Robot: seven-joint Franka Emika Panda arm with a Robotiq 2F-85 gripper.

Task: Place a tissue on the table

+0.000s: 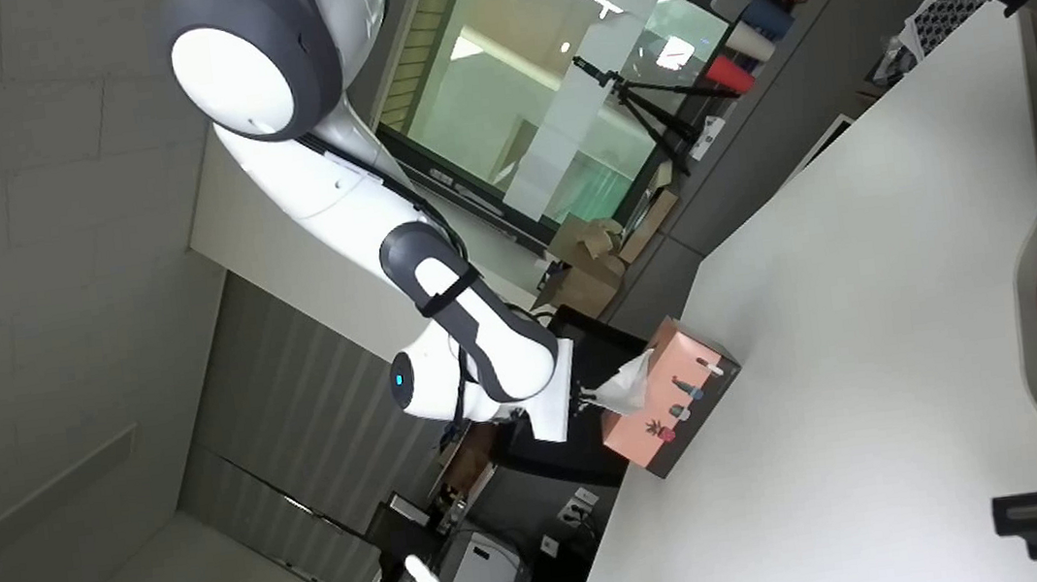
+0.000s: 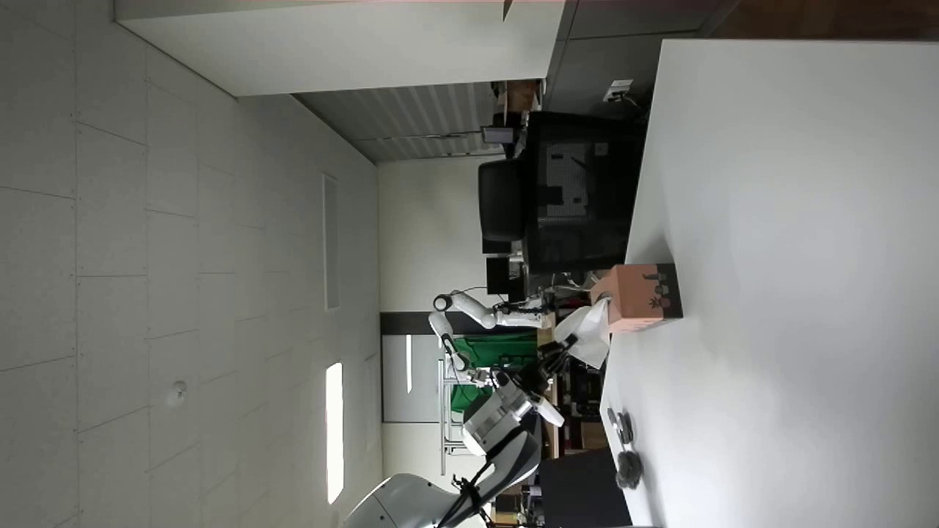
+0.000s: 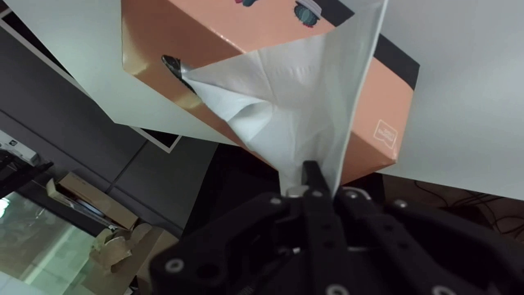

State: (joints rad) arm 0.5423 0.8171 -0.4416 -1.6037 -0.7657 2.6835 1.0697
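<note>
Pinching the tissue (image 3: 297,90) tight, the gripper (image 3: 317,174) sits above the box (image 2: 637,299), the tissue running down to the box's slot (image 3: 171,64).

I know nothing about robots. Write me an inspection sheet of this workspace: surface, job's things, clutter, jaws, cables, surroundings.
Surface: plain white table.
Job's things: white tissue, one end at the slot of the pinkish tissue box; not yet on the table.
Clutter: small dark items at the table's edge in an exterior view, too unclear to name.
Jaws: shut on the tissue.
Cables: dark cable along the robot arm; loose cables beyond the table's edge.
Surroundings: tripod, cardboard box, more robot arms.
</note>
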